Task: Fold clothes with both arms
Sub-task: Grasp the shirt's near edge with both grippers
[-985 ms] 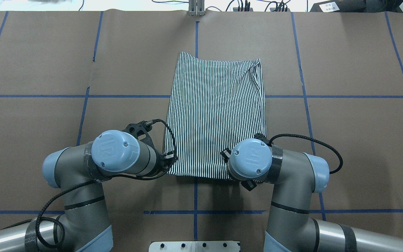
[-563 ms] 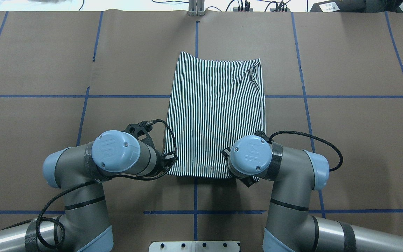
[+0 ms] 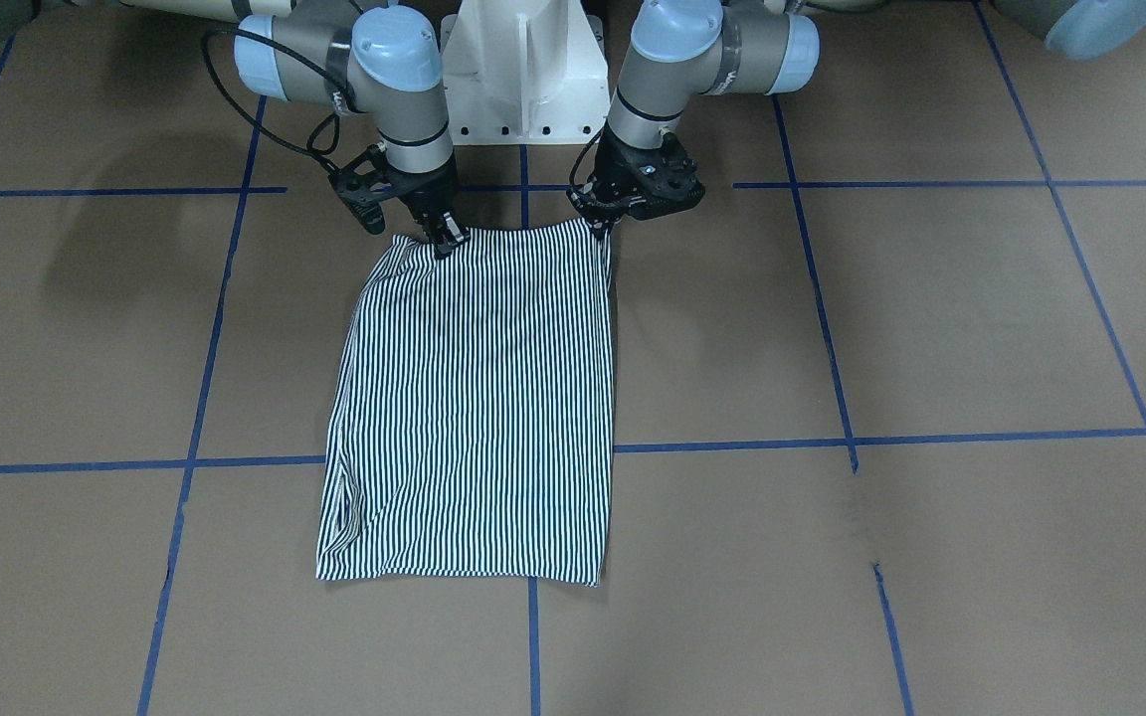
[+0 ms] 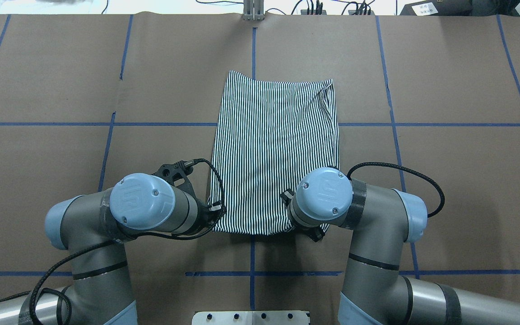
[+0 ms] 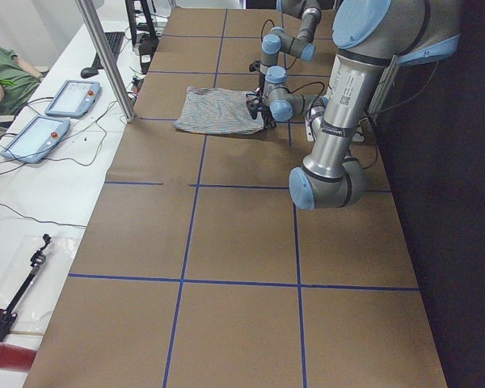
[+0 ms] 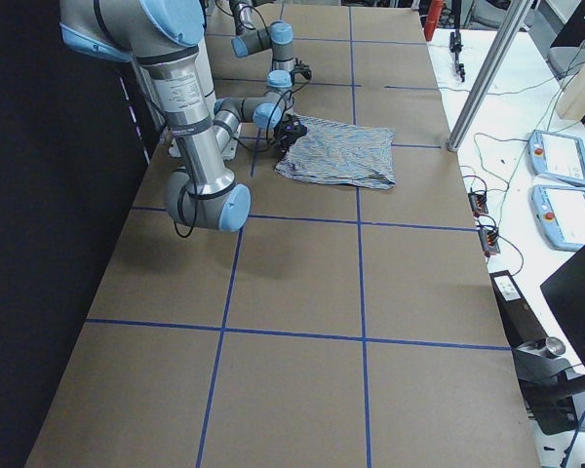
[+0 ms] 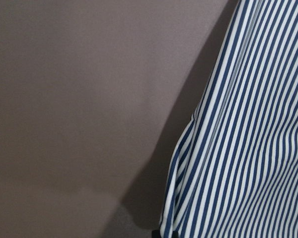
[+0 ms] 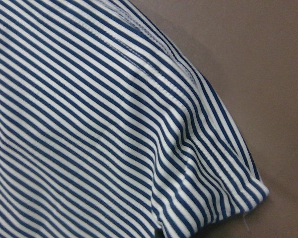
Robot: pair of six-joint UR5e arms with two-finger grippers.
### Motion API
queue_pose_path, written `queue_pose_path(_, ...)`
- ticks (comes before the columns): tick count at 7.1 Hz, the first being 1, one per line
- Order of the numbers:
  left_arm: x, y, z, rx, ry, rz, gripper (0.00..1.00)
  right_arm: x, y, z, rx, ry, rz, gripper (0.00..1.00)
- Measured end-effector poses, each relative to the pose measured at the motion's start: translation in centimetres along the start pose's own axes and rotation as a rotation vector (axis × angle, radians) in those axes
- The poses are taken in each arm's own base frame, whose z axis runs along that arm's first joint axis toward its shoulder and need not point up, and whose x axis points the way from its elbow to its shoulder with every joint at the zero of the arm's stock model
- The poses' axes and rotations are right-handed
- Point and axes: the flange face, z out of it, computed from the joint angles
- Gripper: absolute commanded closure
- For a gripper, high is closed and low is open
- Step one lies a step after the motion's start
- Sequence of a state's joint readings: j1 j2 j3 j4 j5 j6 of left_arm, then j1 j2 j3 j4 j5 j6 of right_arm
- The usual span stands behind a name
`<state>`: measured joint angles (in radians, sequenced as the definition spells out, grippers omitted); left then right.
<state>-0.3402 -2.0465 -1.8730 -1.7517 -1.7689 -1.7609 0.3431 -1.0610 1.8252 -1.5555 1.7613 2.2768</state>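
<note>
So, front-facing camera first. The striped shirt [image 3: 478, 408] is folded into a tall rectangle on the brown table [image 3: 931, 318], lying across one of the blue tape lines [image 3: 732, 446]. Both corners of the edge nearest the robot are pinched. The right gripper [image 3: 444, 239] is clamped on the corner at this view's left, and the left gripper [image 3: 600, 221] is clamped on the corner at its right. That edge sits a little off the table with shadow under it, while the rest lies flat. The white pedestal [image 3: 523, 70] is just behind them.

Overhead, the shirt straddles the centre tape line mid-table. Both wrists hang over its near corners, and the fingers are mostly hidden under the blue joint caps. There's a small crease at the far right corner.

The left side cam shows the shirt small and far off, so I can't judge the pincers from there. A person's green sleeve [image 5: 8, 77] and a tablet-like controller [image 5: 34, 137] are on the white bench.

The right side cam has the shirt beside the far arm, and the grip is again too small to read.

On the left wrist cam, stripes fill the right side and bare table the left, with a dark shadow along the fabric's edge.

On the right wrist cam it's mostly stripes, with a stitched hem and a rounded hemmed corner at the lower right.
</note>
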Motion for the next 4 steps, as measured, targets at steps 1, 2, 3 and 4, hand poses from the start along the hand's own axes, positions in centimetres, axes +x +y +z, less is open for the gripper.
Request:
queue_pose_path(1, -0.4, 1.7, -1.3, -0.017, -0.020, 0.010, 1.00, 0.8, 1.0, -1.3, -0.037, -0.004, -0.016, 1.00)
queue_pose_path(2, -1.1, 3.7, -2.8, -0.038, -0.039, 0.022, 1.00, 2.0, 2.4, -2.3, -0.071, -0.006, -0.040, 1.00)
queue_pose_path(3, -2.1, 5.4, -4.2, -0.060, -0.055, 0.032, 1.00, 3.3, 3.7, -2.8, -0.096, -0.003, -0.064, 1.00)
queue_pose_path(4, -2.9, 6.5, -5.2, -0.074, -0.067, 0.039, 1.00, 4.2, 4.5, -2.9, -0.106, 0.001, -0.080, 1.00)
